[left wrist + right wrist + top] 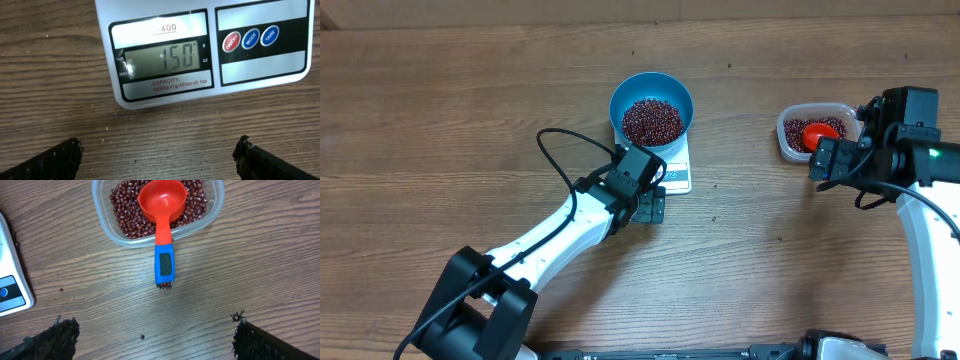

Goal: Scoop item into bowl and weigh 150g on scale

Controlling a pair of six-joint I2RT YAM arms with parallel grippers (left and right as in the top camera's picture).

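Beans (652,121) in bowl (616,100) on scale (678,174), scoop (162,210) seemingly loose in tub (106,227), left fingers (52,162), right fingers (50,341) released.

A robotics lab bench is indicated: a white-and-black left arm (545,238) and a matching right arm (928,225) are mounted at a brown wood-grain table (420,120), where a small white digital kitchen scale (210,50) is set out.

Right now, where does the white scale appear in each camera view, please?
Overhead: the scale is at centre, mostly covered by the blue bowl.
Left wrist: it fills the top, with its display reading 150.
Right wrist: only one corner shows, at the left edge.
Shared landmark: a blue button on its panel, seen in both wrist views.
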